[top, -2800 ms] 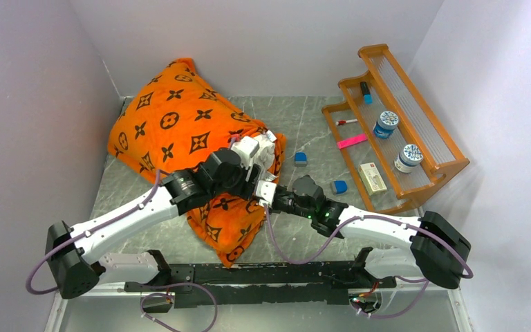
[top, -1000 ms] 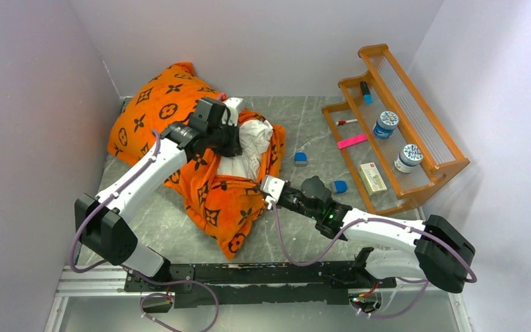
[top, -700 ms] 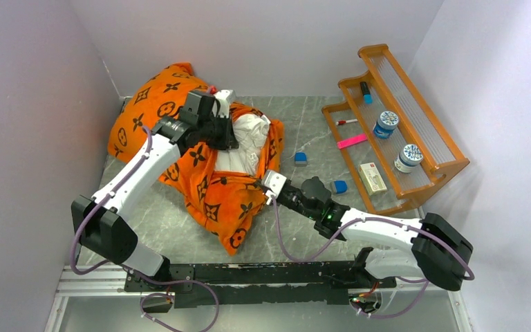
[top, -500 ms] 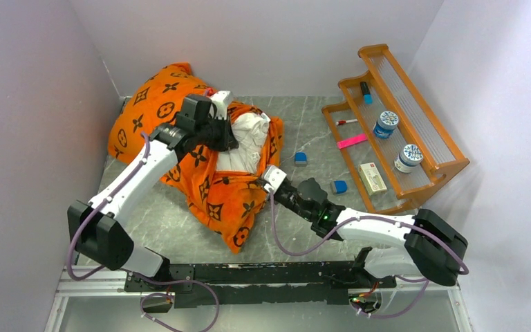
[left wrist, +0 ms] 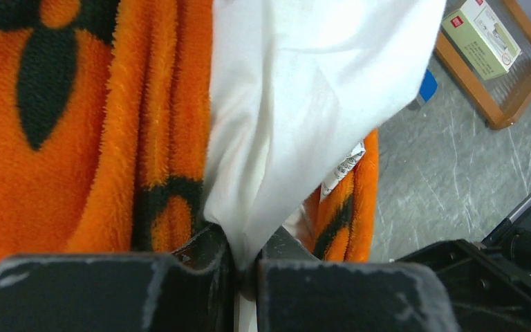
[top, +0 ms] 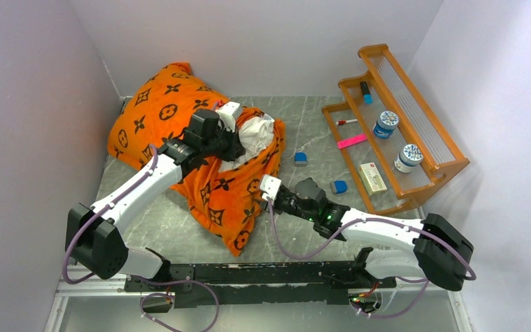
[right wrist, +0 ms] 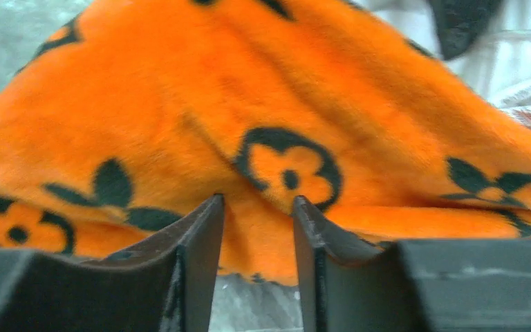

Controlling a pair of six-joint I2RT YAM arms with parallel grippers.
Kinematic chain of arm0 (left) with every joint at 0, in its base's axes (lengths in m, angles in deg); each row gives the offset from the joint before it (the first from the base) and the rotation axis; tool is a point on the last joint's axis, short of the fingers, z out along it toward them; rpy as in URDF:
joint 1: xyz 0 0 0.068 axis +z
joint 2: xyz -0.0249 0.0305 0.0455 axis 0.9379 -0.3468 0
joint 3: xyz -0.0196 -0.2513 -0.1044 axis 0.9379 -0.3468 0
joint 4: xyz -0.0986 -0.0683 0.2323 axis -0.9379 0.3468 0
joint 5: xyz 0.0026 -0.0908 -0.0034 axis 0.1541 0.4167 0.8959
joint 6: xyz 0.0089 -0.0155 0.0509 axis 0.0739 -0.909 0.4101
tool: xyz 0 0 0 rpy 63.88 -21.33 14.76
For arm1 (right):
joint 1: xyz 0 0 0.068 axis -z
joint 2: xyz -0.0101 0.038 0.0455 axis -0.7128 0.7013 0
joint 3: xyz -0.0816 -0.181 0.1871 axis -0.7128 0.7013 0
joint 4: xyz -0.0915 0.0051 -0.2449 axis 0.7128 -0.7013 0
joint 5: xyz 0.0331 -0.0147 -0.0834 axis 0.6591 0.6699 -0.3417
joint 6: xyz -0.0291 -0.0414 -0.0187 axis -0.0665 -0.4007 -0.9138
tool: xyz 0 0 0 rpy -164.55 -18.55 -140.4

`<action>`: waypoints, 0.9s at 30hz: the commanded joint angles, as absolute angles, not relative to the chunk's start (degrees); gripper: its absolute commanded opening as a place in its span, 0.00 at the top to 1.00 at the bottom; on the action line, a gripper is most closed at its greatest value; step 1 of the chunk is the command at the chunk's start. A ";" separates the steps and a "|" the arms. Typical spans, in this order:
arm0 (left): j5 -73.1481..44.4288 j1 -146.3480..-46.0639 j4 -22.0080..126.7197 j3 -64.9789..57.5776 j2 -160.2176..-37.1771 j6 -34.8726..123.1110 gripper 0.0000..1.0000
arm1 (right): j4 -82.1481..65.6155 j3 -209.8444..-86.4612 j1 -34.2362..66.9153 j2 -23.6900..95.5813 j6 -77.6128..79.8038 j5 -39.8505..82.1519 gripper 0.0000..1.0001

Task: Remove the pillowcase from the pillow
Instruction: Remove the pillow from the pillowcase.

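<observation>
The orange pillowcase (top: pixel 169 114) with dark flower motifs lies bunched at the back left, one flap trailing toward the near edge. A patch of the white pillow (top: pixel 254 130) shows at its open right end. My left gripper (top: pixel 240 142) is shut on a pinch of that white pillow cloth (left wrist: pixel 304 90), with orange pillowcase pile (left wrist: pixel 90 138) beside it; the closed left gripper (left wrist: pixel 245 259) fills the bottom of the left wrist view. My right gripper (top: pixel 263 185) is open at the pillowcase's right edge. In the right wrist view the right gripper (right wrist: pixel 257 204) stands open, with the pillowcase hem (right wrist: pixel 249 104) just at its tips.
A wooden rack (top: pixel 449 166) at the right holds two jars (top: pixel 387 124), a marker, a pink strip and a small box. Two small blue objects (top: pixel 301 159) (top: pixel 339 186) lie on the grey table between rack and pillowcase. Walls stand close at the left and back.
My right gripper has opened and let go of the pillowcase edge. The left gripper has closed on the pillow and shifted slightly back, and more white shows.
</observation>
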State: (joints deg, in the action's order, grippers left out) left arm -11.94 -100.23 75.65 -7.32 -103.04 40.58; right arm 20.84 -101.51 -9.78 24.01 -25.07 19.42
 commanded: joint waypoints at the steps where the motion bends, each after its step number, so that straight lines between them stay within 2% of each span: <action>1: -18.24 -98.70 66.50 -6.26 -101.08 43.01 0.95 | 12.97 -105.93 -10.21 19.83 -26.93 29.46 0.52; 12: -17.20 -99.10 66.15 -6.51 -100.89 43.18 0.95 | 8.78 -117.66 -11.29 23.10 -30.80 35.36 0.38; 27: -16.94 -99.39 66.64 -6.17 -100.13 43.51 0.95 | 4.30 -130.46 -10.97 38.16 -41.48 31.35 0.36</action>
